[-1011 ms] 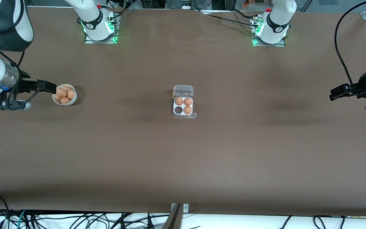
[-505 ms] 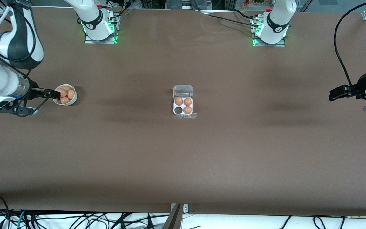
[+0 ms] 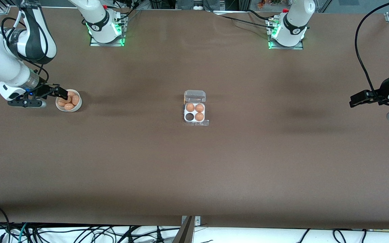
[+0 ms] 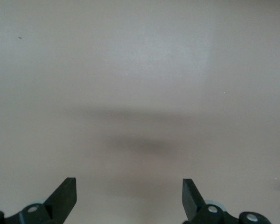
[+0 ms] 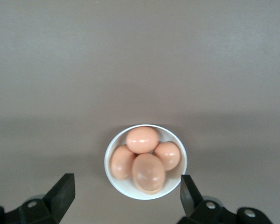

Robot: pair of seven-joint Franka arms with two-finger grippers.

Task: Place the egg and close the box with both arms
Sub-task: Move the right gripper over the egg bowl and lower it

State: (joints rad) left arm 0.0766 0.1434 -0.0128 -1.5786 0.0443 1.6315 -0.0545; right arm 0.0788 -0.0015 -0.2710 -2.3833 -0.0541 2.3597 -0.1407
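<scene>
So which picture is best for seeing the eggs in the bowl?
The right wrist view: it looks straight down on the bowl and its four eggs. The front view shows them tiny, partly hidden by the right gripper. The left wrist view shows none.

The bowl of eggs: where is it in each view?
Front view: bowl toward the right arm's end of the table, under the right gripper.
Right wrist view: bowl between the open gripper fingers, holding four eggs.
Left wrist view: not in it.
Shared landmark: right gripper.
</scene>
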